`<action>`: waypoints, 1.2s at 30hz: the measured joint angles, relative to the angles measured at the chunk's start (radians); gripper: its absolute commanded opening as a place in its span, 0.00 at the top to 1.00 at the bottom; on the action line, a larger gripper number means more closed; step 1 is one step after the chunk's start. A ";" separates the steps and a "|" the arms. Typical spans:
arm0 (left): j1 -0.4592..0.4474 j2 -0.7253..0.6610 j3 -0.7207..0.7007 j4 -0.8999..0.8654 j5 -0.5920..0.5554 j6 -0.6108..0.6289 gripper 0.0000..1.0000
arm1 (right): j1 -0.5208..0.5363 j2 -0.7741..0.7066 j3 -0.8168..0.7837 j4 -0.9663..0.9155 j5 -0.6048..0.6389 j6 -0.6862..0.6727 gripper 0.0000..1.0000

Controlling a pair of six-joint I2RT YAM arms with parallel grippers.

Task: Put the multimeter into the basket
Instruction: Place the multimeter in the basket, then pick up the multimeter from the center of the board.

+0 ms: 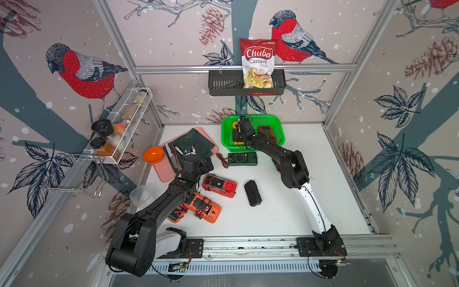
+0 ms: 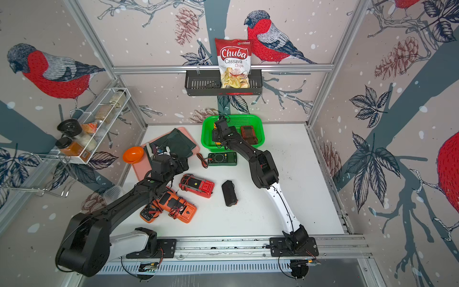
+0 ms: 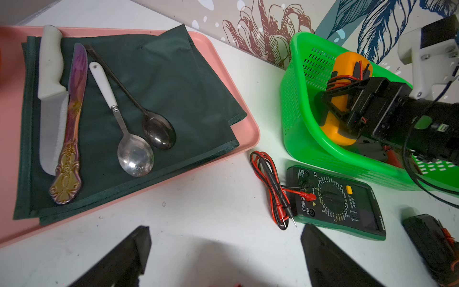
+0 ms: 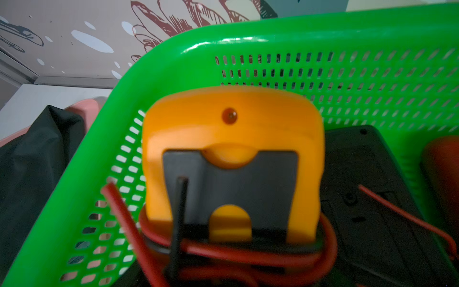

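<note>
Nearest me, two orange multimeters lie side by side under my left arm. Just beyond them are one red multimeter and one black block. My left gripper hangs spread wide over bare table, holding nothing. Farther out, one green multimeter sits just in front of the basket. Inside it, my right gripper clamps the yellow multimeter, and one brown-red multimeter lies beside it.

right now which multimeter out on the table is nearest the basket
The green multimeter, lying just outside the green basket's front wall, leads loose beside it. The red multimeter and two orange multimeters lie farther off, by the left arm.
</note>
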 measured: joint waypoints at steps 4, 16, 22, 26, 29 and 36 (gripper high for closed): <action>0.000 0.005 -0.002 0.003 0.000 0.000 0.02 | -0.002 0.014 0.006 0.004 -0.003 0.000 0.66; 0.000 0.011 -0.002 0.019 0.000 0.002 0.02 | -0.001 0.056 0.026 0.005 -0.045 -0.004 0.11; 0.000 0.012 -0.002 0.019 0.001 0.002 0.02 | 0.010 0.056 0.051 0.004 -0.055 -0.029 0.00; 0.000 0.009 -0.002 0.017 0.001 0.002 0.02 | 0.012 0.044 0.053 -0.007 -0.055 -0.033 0.00; 0.000 -0.005 -0.002 0.017 0.000 0.002 0.02 | 0.014 0.017 0.051 -0.018 -0.053 -0.045 0.00; 0.000 -0.044 -0.002 -0.012 -0.003 0.001 0.02 | 0.042 -0.143 -0.077 -0.014 -0.027 -0.080 0.00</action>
